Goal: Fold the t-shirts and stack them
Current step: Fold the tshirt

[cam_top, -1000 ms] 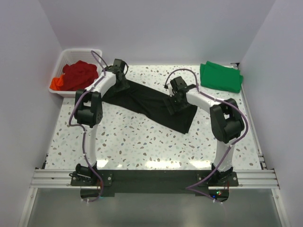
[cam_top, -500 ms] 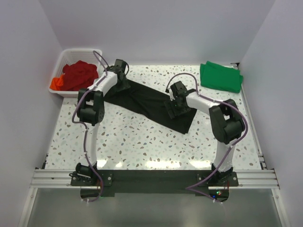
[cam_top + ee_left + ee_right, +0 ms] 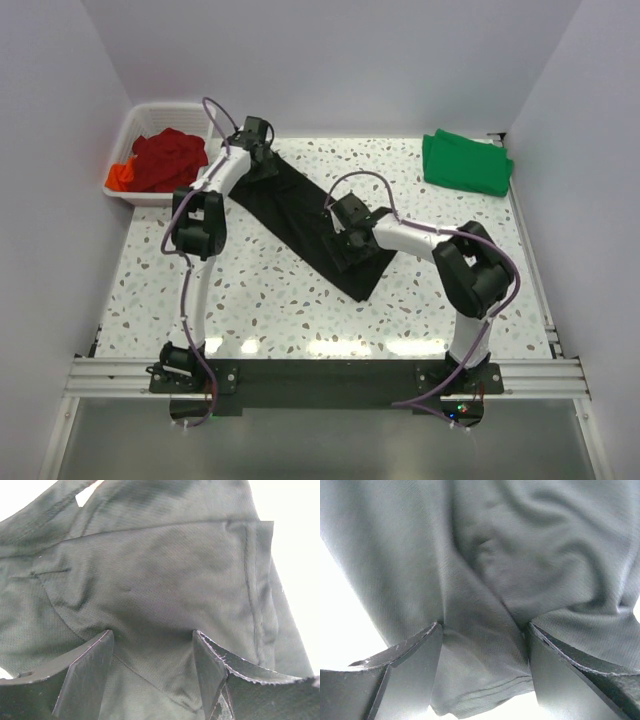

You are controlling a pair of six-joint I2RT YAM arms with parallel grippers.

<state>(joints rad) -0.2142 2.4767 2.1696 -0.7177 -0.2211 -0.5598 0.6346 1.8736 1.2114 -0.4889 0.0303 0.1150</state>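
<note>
The black t-shirt [image 3: 300, 210] lies as a long strip running diagonally across the table, from back left to near centre. My left gripper [image 3: 264, 162] sits on its far end. In the left wrist view this gripper [image 3: 152, 635] is open, its jaws wide apart with black cloth [image 3: 150, 555] lying between them. My right gripper [image 3: 345, 248] rests on the strip's near end. It is open too [image 3: 484, 627], with the shirt's hem [image 3: 485, 690] between the fingers. The green t-shirt [image 3: 465, 162] lies folded at the back right. The dark red t-shirt [image 3: 170, 157] and the orange one [image 3: 120, 176] sit crumpled in the basket.
The white slatted basket [image 3: 140, 120] stands at the back left corner against the wall. White walls close in the table on three sides. The speckled tabletop [image 3: 280, 310] shows bare in front of the black shirt.
The right gripper moved left and toward the near edge, swinging the black shirt's near end with it into a steeper diagonal. The left gripper shifted slightly back. The right jaws narrowed a little.
</note>
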